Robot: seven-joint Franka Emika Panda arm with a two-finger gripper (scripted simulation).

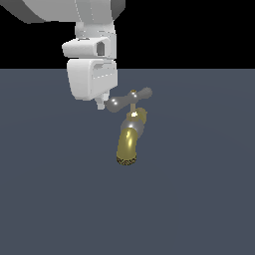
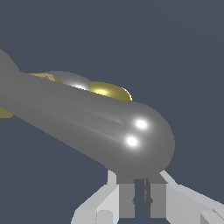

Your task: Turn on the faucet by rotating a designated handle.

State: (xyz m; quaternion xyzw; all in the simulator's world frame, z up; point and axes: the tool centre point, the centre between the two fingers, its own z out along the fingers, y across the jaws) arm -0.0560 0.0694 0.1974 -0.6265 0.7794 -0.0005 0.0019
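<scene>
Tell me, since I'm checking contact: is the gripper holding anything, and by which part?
Nothing is held. The gripper has its fingers nearly together, with no object between them, at the rounded end of the handle, beside it rather than around it.

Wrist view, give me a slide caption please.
Nearly closed gripper beside the rounded end of the silver handle, gold faucet behind.

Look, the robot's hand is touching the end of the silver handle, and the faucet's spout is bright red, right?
Not quite: the spout is brass-gold, not red, as the exterior view shows. The hand does sit at the end of the silver handle.
</scene>
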